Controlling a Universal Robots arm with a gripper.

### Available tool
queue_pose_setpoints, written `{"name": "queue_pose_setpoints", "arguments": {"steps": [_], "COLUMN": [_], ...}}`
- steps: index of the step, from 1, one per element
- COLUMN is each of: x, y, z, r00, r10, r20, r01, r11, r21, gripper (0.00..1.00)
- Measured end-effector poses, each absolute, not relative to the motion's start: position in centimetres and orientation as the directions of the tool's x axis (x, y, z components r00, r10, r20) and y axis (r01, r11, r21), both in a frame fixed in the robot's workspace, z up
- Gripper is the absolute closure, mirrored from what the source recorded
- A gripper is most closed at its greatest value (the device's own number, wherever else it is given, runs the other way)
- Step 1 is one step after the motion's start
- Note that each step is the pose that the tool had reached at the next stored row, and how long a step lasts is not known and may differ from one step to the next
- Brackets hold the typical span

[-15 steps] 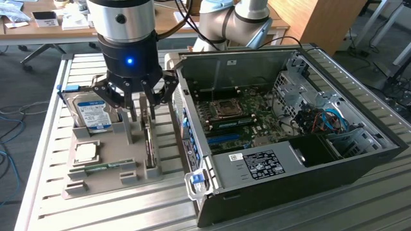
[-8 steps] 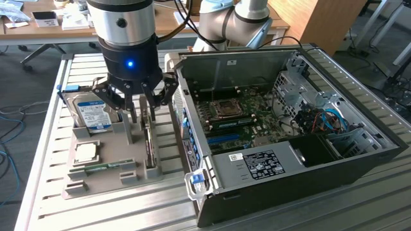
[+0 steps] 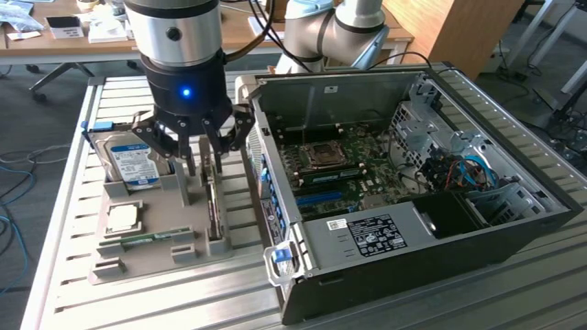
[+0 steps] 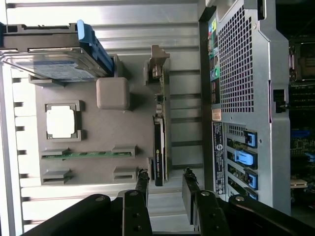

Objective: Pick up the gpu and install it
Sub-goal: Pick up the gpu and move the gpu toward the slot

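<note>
The gpu (image 3: pixel 214 206) stands on its edge in a slot of the grey holder tray (image 3: pixel 151 265), next to the open computer case (image 3: pixel 413 172). In the wrist view the gpu (image 4: pixel 160 147) is a thin green card with a black side and a silver bracket at its far end. My gripper (image 3: pixel 206 155) hangs just above the card with its fingers open. In the wrist view the gripper (image 4: pixel 165 184) has a finger on each side of the card's near end. Nothing is held.
The tray (image 4: pixel 133 128) also holds a blue-labelled hard drive (image 3: pixel 133 161), a CPU (image 3: pixel 124 216), a RAM stick (image 3: pixel 147 238) and a grey block (image 4: pixel 112 92). The case's rear panel (image 4: pixel 246 98) stands close beside the gpu. The motherboard (image 3: pixel 339 165) lies exposed inside.
</note>
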State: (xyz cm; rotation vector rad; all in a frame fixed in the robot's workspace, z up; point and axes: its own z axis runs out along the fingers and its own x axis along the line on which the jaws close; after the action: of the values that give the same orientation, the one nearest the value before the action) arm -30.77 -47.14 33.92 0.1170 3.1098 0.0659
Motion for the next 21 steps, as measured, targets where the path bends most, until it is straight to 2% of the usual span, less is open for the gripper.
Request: {"name": "queue_pose_setpoints", "arguments": {"steps": [21], "x": [-30.77], "y": [-47.14], "z": [33.35], "r00": [-0.997], "r10": [0.076], "r20": [-0.027], "r01": [0.074], "r11": [0.996], "r21": [0.043], "gripper": [0.58]}}
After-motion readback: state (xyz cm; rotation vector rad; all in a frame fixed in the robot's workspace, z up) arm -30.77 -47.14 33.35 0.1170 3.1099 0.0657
